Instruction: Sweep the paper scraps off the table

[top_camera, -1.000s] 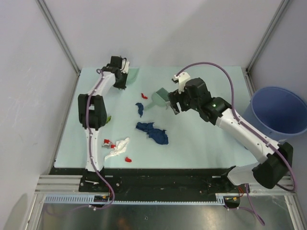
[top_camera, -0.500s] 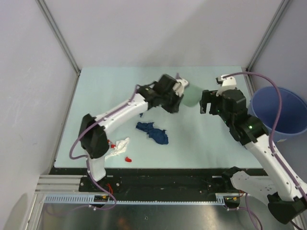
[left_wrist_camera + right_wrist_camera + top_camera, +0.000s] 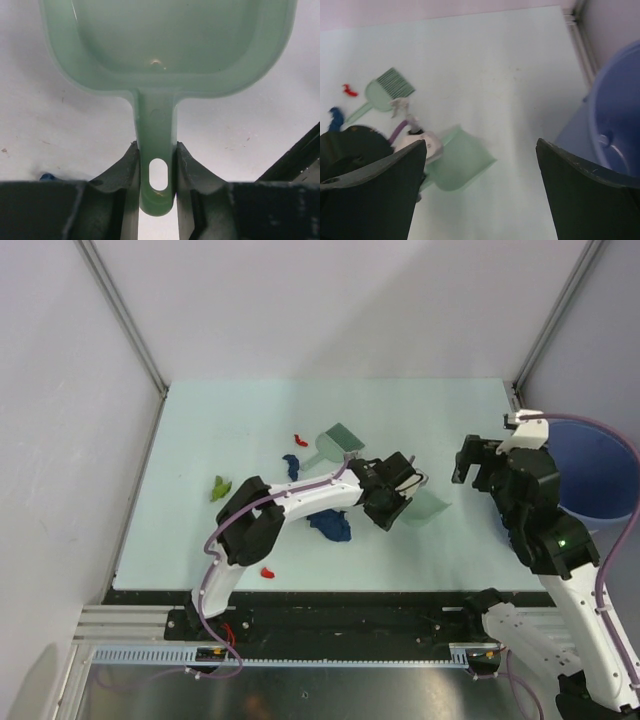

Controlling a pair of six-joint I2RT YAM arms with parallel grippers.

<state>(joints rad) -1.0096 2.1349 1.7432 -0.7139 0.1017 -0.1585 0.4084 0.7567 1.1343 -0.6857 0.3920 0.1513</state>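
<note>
My left gripper (image 3: 392, 502) reaches across the middle of the table (image 3: 200, 420), shut on the handle of a pale green dustpan (image 3: 427, 506). In the left wrist view the jaws (image 3: 157, 175) pinch the handle, and the empty pan (image 3: 165, 45) lies flat ahead. Paper scraps lie to the left: a dark blue wad (image 3: 335, 527) beside the arm, a smaller blue bit (image 3: 291, 466), red pieces (image 3: 300, 440) (image 3: 267, 572) and a green one (image 3: 220, 488). My right gripper (image 3: 472, 466) hangs wide open above the table's right side, holding nothing (image 3: 480, 190).
A pale green brush (image 3: 335, 445) lies on the table behind the left arm, also visible in the right wrist view (image 3: 387, 90). A blue bucket (image 3: 590, 470) stands off the table's right edge. Grey walls close in the back and sides.
My left arm swung the dustpan from the table's back edge to the middle right. The right gripper left the brush lying on the table, pulled back toward the bucket and opened wider.
</note>
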